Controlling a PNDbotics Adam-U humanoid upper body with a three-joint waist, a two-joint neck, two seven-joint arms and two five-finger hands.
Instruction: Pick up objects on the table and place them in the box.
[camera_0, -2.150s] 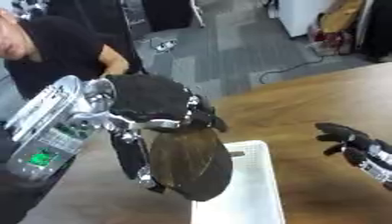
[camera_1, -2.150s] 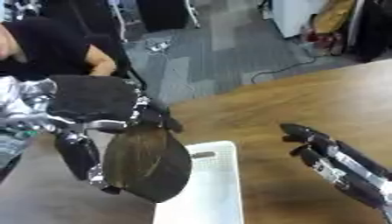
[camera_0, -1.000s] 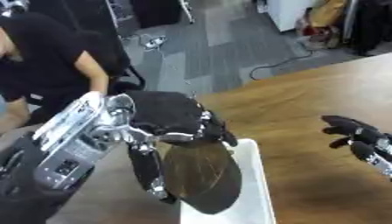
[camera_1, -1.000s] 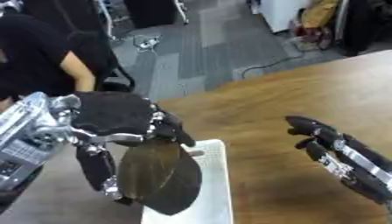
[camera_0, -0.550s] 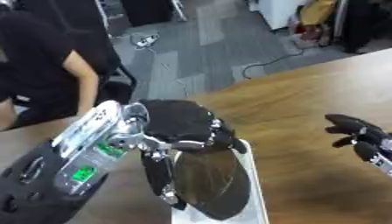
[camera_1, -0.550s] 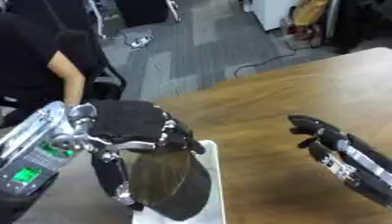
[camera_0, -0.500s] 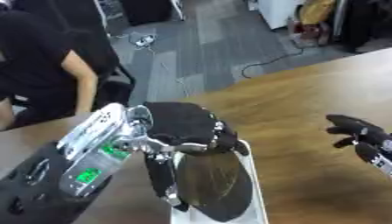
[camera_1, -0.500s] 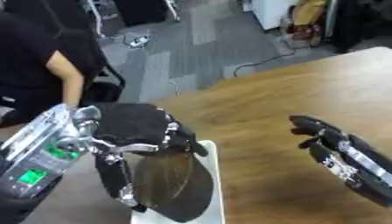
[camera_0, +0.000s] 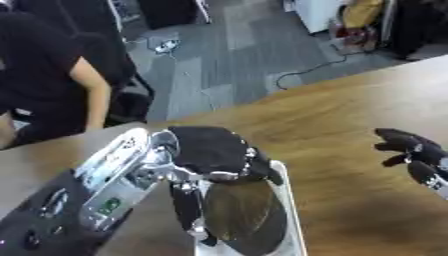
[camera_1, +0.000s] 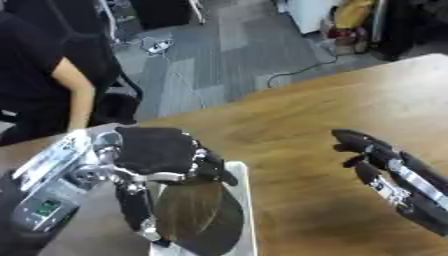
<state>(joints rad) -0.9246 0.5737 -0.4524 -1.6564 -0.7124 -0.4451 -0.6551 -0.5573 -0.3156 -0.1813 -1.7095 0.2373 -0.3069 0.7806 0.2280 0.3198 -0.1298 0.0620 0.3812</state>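
Lower now than two seconds back, the left hand (camera_0: 208, 156) has carried its load down and toward the robot, so the dark rounded object (camera_0: 247, 219) hangs right over the white box (camera_1: 243, 200); the right hand (camera_1: 376, 156) has barely shifted. To finish this placing well, I judge the wrist should ease the object down until its lower edge meets the box floor, keeping it inside the white rim, and only then let the fingers uncurl, since a release from height could tip it over the box's edge onto the wooden table (camera_0: 350, 125). Fingers of the left hand curl round the object's upper part, pinching it from above, and its broad brownish face hangs below them, reaching down into the box. Out to the side, the right hand hovers over bare table with fingers loosely spread, holding nothing.
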